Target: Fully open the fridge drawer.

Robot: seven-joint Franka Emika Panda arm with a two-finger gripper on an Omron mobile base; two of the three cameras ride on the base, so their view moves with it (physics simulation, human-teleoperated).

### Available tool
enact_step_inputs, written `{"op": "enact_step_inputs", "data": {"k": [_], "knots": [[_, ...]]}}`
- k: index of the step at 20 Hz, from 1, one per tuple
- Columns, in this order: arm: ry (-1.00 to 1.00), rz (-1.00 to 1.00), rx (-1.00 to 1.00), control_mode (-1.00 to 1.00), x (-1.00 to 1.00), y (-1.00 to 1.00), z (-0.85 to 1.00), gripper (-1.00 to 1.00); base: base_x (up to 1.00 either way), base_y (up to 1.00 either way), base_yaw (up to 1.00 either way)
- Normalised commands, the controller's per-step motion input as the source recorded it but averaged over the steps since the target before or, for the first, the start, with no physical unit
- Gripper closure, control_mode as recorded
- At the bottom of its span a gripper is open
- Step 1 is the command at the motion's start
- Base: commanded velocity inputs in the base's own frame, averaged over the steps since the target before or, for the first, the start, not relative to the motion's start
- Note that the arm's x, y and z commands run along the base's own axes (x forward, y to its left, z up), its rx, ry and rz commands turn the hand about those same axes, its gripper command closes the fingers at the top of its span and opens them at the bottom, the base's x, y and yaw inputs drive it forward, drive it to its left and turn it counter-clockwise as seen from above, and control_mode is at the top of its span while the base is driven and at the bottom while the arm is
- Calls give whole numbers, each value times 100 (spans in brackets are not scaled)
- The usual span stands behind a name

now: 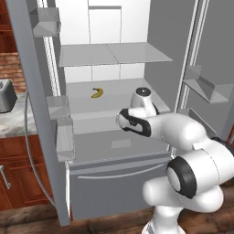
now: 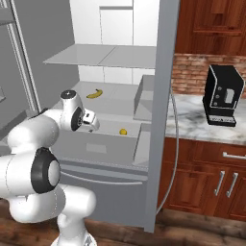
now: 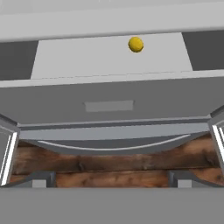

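Your gripper [image 3: 109, 177] hangs spread wide, holding nothing, over the fridge drawer [image 3: 109, 94]; a small yellow ball [image 3: 136, 44] sits inside it.

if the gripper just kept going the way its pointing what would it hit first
Most likely the fridge drawer: in the hand view the gripper looks down along its spread fingertips, and the drawer's flat front with the pale patch sits centred ahead. Depth is unclear, so it might meet the lower grey panel's curved handle instead.

A banana [image 1: 96, 93] is seen lying on the pale fridge shelf [image 1: 132, 91] — near the back wall. A small yellow ball [image 2: 123, 131] is seen lower down, inside the fridge drawer [image 3: 109, 106] — on its flat floor.
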Motion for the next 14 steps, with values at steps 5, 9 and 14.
{"op": "enact_step_inputs", "data": {"k": [5,9,14], "knots": [[0,-6,0,-100,27,4,-16,-100,0,0,0],[1,-4,0,-100,33,0,-8,-100,0,0,0],[4,-2,0,-100,26,0,-22,-100,0,0,0]]}}
